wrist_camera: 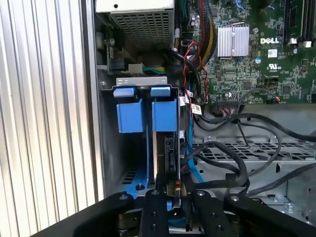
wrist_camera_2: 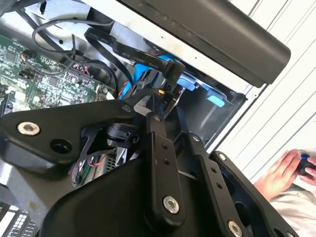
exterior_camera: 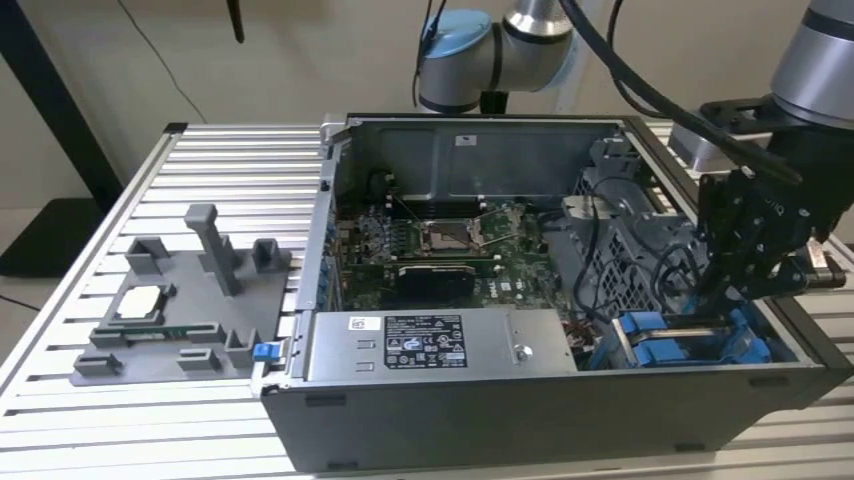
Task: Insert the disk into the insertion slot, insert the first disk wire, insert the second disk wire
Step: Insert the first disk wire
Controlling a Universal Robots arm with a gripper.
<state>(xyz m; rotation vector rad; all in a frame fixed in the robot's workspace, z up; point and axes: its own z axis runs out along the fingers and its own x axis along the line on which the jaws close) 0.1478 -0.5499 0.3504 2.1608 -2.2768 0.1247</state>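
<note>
My pincer [wrist_camera: 174,193] hangs low inside the open computer case [exterior_camera: 534,420], at the lower right of the exterior view. Its fingers are spread apart near the black plug of a disk wire [wrist_camera_2: 128,52]. Just past the plug is the disk [wrist_camera: 169,148], standing on edge in the insertion slot [wrist_camera: 129,116] between blue rails. Farther off, at the centre of the exterior view, are the green motherboard [exterior_camera: 427,240] and the grey power-supply box [exterior_camera: 441,345]. The case rests on a slatted tabletop [exterior_camera: 227,150].
</note>
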